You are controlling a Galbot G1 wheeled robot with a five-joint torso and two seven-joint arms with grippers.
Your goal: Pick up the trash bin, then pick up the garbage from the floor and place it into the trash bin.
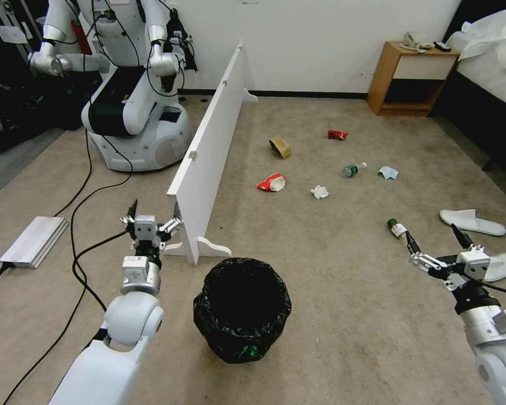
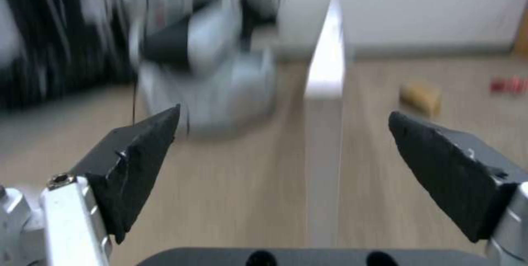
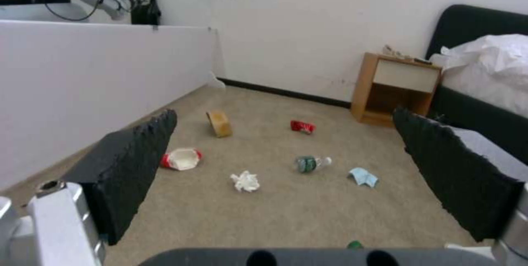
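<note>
The trash bin point(image 1: 242, 308), wrapped in a crinkly black bag, stands on the carpet close in front of me, between my two arms. My left gripper point(image 1: 149, 222) hovers open to its left and a little beyond it, holding nothing point(image 2: 284, 111). My right gripper point(image 1: 436, 239) is open and empty off to the bin's right point(image 3: 284, 111). The garbage lies farther out: a tan paper bag point(image 1: 280, 147), red can point(image 1: 337, 134), red-white cup point(image 1: 271, 183), tissue point(image 1: 319, 192), bottle point(image 1: 353, 169), blue cloth point(image 1: 388, 172), a second bottle point(image 1: 397, 228) and white slippers point(image 1: 472, 222).
A low white partition board point(image 1: 208, 163) runs from beside my left gripper toward the back wall. Another robot point(image 1: 132, 84) stands behind it, with cables and a silver box point(image 1: 34, 241) on the floor at left. A wooden nightstand point(image 1: 410, 79) and a bed point(image 1: 489, 56) sit back right.
</note>
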